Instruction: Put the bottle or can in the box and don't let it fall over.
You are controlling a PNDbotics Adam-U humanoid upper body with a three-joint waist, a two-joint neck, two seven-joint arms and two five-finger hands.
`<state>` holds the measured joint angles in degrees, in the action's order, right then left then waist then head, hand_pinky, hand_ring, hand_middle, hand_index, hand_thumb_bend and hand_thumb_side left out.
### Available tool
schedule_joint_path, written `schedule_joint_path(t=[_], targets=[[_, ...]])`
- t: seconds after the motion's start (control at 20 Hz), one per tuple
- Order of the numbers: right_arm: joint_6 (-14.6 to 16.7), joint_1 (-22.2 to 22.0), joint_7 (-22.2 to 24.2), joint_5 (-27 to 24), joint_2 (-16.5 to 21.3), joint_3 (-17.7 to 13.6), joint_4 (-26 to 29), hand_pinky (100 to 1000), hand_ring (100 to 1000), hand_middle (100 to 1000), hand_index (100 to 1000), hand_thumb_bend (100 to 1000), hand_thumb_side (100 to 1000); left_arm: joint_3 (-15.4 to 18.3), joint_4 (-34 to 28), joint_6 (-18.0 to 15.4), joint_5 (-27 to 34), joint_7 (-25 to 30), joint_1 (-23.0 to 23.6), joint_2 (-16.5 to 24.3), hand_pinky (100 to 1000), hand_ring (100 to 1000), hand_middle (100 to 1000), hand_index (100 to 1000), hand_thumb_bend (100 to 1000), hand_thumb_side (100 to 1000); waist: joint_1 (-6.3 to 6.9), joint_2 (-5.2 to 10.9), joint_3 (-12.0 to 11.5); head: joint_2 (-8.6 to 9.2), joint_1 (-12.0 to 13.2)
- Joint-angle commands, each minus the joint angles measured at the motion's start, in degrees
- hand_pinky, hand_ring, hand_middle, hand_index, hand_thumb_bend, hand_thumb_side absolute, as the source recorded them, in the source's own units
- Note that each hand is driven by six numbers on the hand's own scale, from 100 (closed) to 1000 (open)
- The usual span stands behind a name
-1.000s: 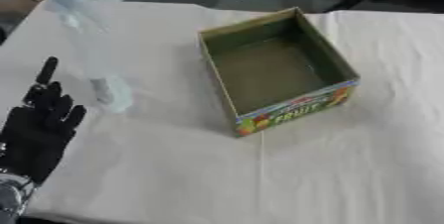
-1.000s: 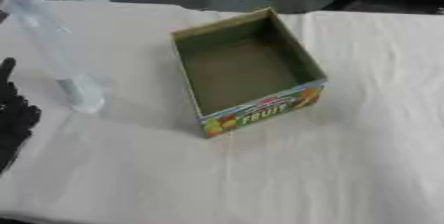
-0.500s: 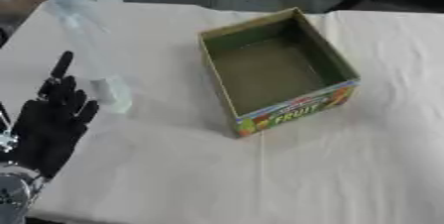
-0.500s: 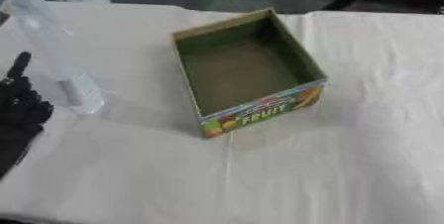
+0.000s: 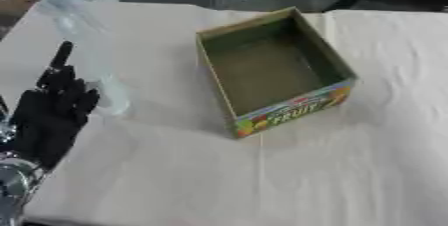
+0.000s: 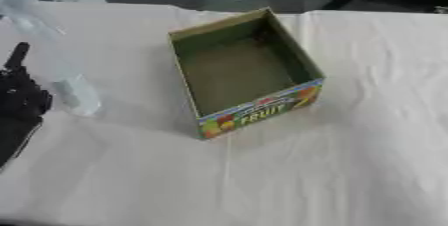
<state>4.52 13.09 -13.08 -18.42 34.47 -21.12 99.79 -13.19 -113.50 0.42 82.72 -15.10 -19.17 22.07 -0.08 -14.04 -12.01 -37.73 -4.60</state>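
Left eye view: a clear bottle (image 5: 87, 55) stands upright on the worktop (image 5: 350, 170), which is covered by a white cloth, at the left side. It is pale and blurred; its base sits near the left hand (image 5: 52, 112), its top reaches towards the far left corner. The left hand is black, fingers mostly curled, one finger raised above the rest; it holds nothing. Its fingertips lie just beside the bottle's lower part; contact cannot be confirmed. Against the frame of a second ago, the hand has advanced up and towards the bottle. The bottle and the box (image 5: 273, 72) have not shifted. The box is open-topped, cardboard, with a fruit print on its near face. It stands right of the bottle, apart from it, with nothing visible inside. The right hand does not show.

Right eye view: the same layout, shifted left. Only the edge of the left hand (image 6: 19, 102) shows at the left border, fingers mostly curled. The bottle (image 6: 61, 70) stands between hand and box (image 6: 245, 70), outside the box. A second earlier, less of the hand showed here, and it sat lower.
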Motion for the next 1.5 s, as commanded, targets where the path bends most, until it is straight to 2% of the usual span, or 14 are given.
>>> schedule_joint_path(t=[0.05, 1.5], targets=[[0.19, 0.44, 0.18, -0.22, 1.14, -0.36, 0.64, 815, 891, 1000, 974, 100, 771, 0.39, -1.09, 0.03, 1.06, -1.0, -1.4, 0.18, 130, 126, 218, 1000, 393, 1000, -0.1, 0.45, 0.12, -0.19, 0.05], [0.71, 0.56, 0.86, -0.03, 0.76, -0.3, 0.18, 818, 893, 1000, 976, 100, 775, 1.99, -1.09, -0.84, 5.96, -7.53, -6.95, -1.3, 100, 100, 192, 1000, 393, 1000, -0.64, -0.97, 0.81, 1.46, 1.58]])
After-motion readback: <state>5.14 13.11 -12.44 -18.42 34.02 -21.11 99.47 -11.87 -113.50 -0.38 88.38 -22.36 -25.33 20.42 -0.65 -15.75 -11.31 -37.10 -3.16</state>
